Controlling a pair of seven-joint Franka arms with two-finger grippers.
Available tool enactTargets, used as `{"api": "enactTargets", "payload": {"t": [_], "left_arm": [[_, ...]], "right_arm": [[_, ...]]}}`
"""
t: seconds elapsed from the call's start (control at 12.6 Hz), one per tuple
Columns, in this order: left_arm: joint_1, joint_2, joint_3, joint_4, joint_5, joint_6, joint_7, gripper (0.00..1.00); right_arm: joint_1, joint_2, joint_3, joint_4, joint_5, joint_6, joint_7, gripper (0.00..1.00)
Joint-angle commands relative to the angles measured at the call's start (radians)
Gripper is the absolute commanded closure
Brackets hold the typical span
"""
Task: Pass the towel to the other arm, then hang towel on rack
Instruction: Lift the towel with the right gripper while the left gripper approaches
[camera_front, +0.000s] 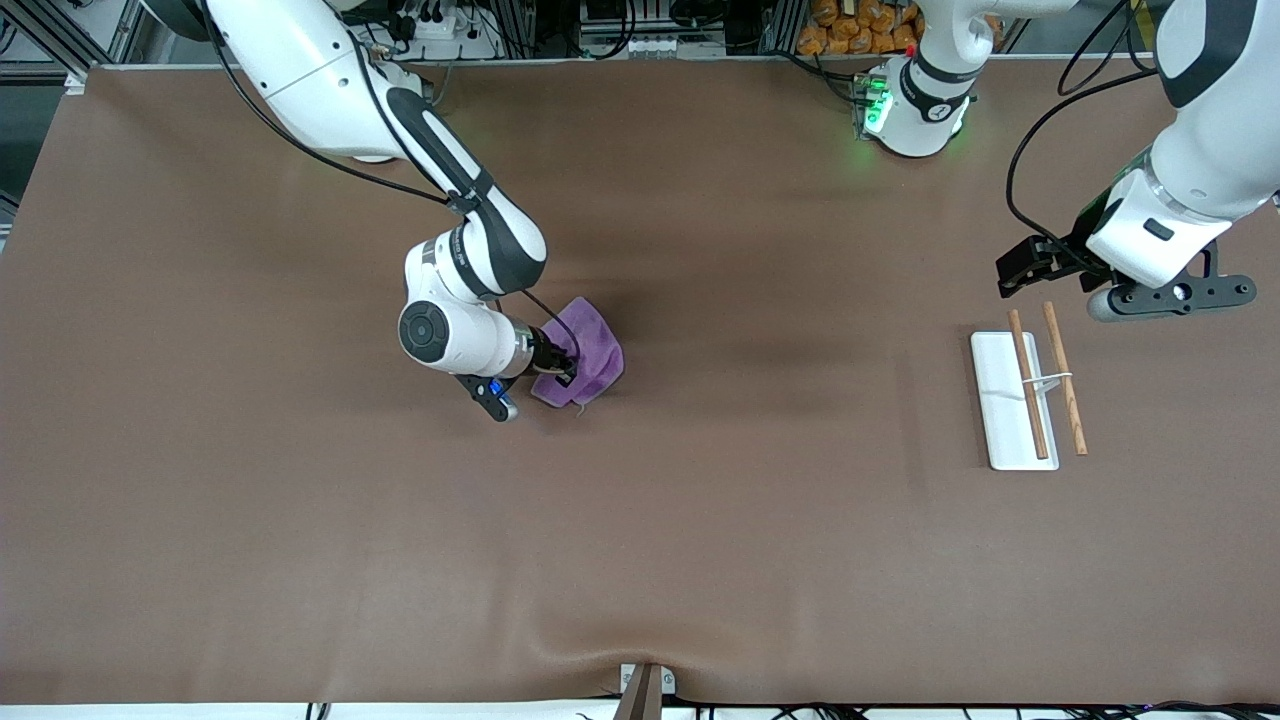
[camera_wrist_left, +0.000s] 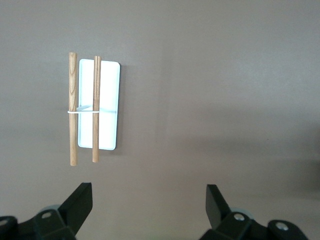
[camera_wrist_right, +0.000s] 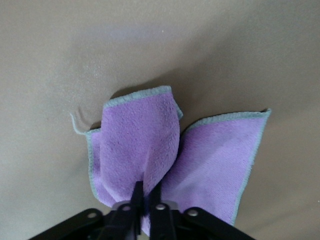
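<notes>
The task is at its very start. The towel (camera_front: 585, 352) lies bunched on the table (camera_front: 700, 550), about midway along it and well apart from the rack (camera_front: 1012, 400), which sits toward the left arm's end. Nothing hangs on the rack's 2 rods, and no handover has taken place. What is done, as far as can be seen, is only the first grab; lifting the towel, passing it to the left arm and draping it over the rods are all left.

The right tool (camera_wrist_right: 146, 196) is down at the towel, its 2 fingers (camera_wrist_right: 159, 200) clenched together on a fold of the purple cloth. In the right wrist view the fabric rises into a pinched ridge between the fingers, with 1 flap spread flat on the table and a loose grey thread trailing off the hem. The towel looks to be resting on the table, not yet lifted, though the pinch seems to have gathered enough cloth to carry it.

The left tool (camera_wrist_left: 147, 202) waits in the air near the rack, over the table just beside the rods' ends, its fingers spread wide and holding nothing. The left wrist view shows the rack standing upright with both rods bare, joined by the thin white wire.
</notes>
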Motion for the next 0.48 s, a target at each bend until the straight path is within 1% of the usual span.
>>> {"api": "enactTargets", "payload": {"t": [0.0, 0.08, 0.16, 0.24, 0.32, 0.4], "left_arm": [[0.008, -0.005, -0.003, -0.007, -0.004, 0.019, 0.017, 0.0], [0.008, -0.005, -0.003, -0.009, -0.004, 0.021, 0.017, 0.0], [0.008, -0.005, -0.003, -0.013, -0.004, 0.021, 0.017, 0.0], [0.008, -0.005, -0.003, -0.014, -0.004, 0.024, 0.017, 0.0], [0.008, -0.005, -0.003, -0.015, -0.004, 0.025, 0.017, 0.0], [0.008, -0.005, -0.003, -0.015, -0.004, 0.028, 0.017, 0.0]], "right_arm": [[-0.022, -0.005, 0.001, 0.016, 0.019, -0.005, 0.002, 1.0], [-0.031, -0.015, 0.001, 0.02, 0.019, -0.025, 0.0, 1.0], [-0.048, -0.031, 0.001, 0.045, 0.02, -0.084, 0.0, 1.0], [-0.075, -0.044, 0.002, 0.106, 0.031, -0.182, 0.003, 1.0], [-0.086, -0.044, -0.001, 0.175, 0.061, -0.274, 0.008, 1.0], [-0.104, -0.042, -0.002, 0.211, 0.097, -0.327, 0.008, 1.0]]}}
